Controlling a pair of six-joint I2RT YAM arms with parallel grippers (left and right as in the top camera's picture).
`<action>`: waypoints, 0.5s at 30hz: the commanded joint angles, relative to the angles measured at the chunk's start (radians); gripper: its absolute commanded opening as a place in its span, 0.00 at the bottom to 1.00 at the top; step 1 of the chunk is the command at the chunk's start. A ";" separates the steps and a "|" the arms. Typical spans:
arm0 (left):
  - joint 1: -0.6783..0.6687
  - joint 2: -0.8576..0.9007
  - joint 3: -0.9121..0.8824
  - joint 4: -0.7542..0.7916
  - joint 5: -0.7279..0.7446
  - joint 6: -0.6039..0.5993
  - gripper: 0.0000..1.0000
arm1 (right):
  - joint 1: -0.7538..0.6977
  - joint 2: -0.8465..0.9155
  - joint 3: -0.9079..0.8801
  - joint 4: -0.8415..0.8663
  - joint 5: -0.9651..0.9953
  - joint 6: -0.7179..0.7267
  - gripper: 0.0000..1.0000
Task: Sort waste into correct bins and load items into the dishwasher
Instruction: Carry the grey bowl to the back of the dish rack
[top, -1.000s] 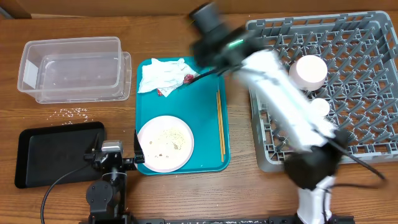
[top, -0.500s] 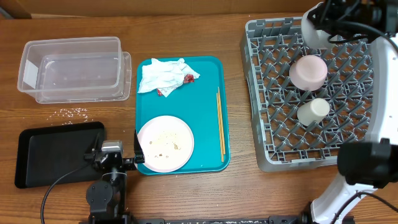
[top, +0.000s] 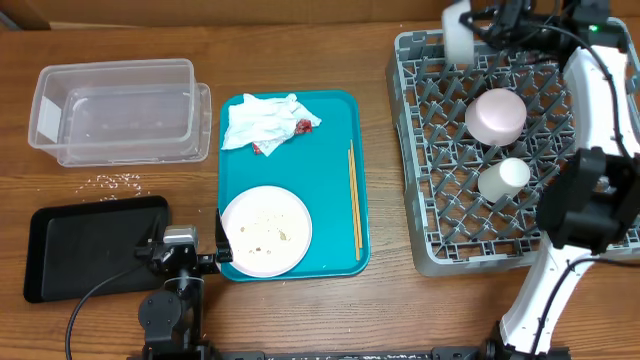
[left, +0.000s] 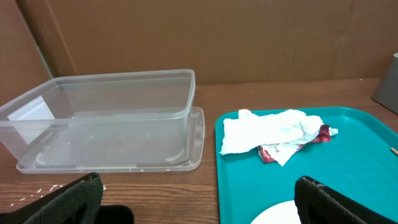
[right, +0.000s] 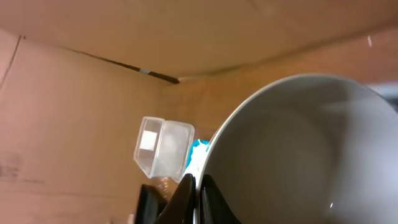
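Note:
My right gripper is shut on the rim of a white bowl and holds it on edge above the far left corner of the grey dish rack. In the right wrist view the bowl fills the right half of the frame, with the fingers pinching its rim. A pink bowl and a white cup sit in the rack. The teal tray holds a crumpled napkin with a red wrapper, a white plate with crumbs and chopsticks. My left gripper is open and held above the tray's near left corner.
A clear plastic bin stands on its lid at the far left; it also shows in the left wrist view. A black tray lies at the near left. White crumbs are scattered on the wood between them.
My right arm has swung from over the tray to the rack's far left corner, carrying the white bowl. The left arm has not moved.

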 joint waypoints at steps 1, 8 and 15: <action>0.005 -0.011 -0.004 0.002 0.011 -0.013 1.00 | -0.013 0.059 -0.005 0.008 -0.023 0.105 0.04; 0.005 -0.011 -0.004 0.002 0.011 -0.013 1.00 | -0.064 0.070 -0.005 0.015 -0.005 0.161 0.04; 0.005 -0.011 -0.004 0.002 0.011 -0.013 1.00 | -0.103 0.072 -0.005 -0.005 0.005 0.169 0.13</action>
